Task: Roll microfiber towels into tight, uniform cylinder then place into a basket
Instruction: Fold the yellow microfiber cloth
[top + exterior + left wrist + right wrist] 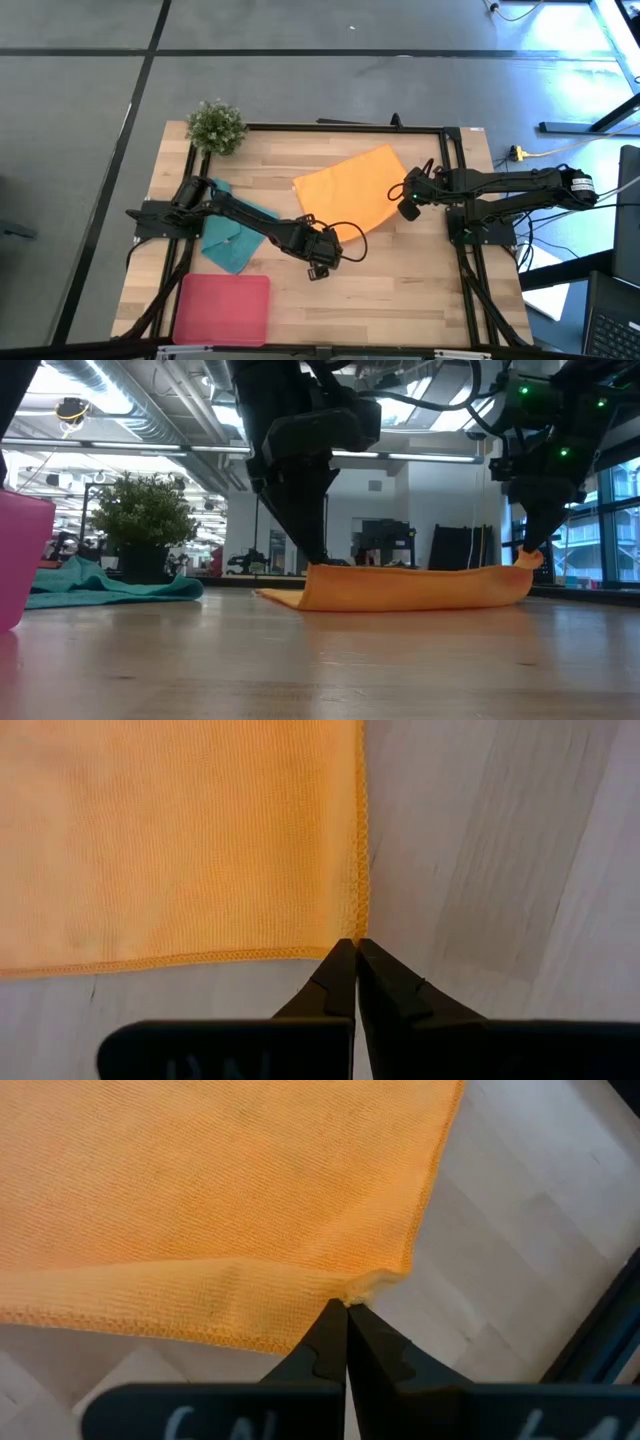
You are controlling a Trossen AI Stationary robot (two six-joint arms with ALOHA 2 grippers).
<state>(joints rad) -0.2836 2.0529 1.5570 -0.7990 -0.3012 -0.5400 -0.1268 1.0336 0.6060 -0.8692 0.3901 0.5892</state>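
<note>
The orange towel (350,188) lies spread, turned at an angle, on the middle of the wooden table. My left gripper (338,240) is shut at its near corner. My right gripper (403,207) is shut at its right corner. The hem between those corners (420,585) stands a little off the table, and the rest lies flat. The teal towel (235,238) lies crumpled at the left under my left arm. The pink basket (222,308) rests on the table's near left. My left gripper pinches the very tip of the orange towel's near corner (352,932) between its fingertips (340,970). They slant down at it from the table's left side. The corner is held just off the table (318,570). My right gripper pinches the tip of the towel's right corner (368,1286), a small tuft between its fingertips (330,1330). The fingers slant down from the table's right side. The corner is lifted (528,565), and the hem beside it curls under in a soft fold (150,1305).
A small potted plant (215,125) stands at the far left corner. A black frame (450,180) runs along the table's far and right sides. Bare wood lies in front of the orange towel, toward the near right (400,290).
</note>
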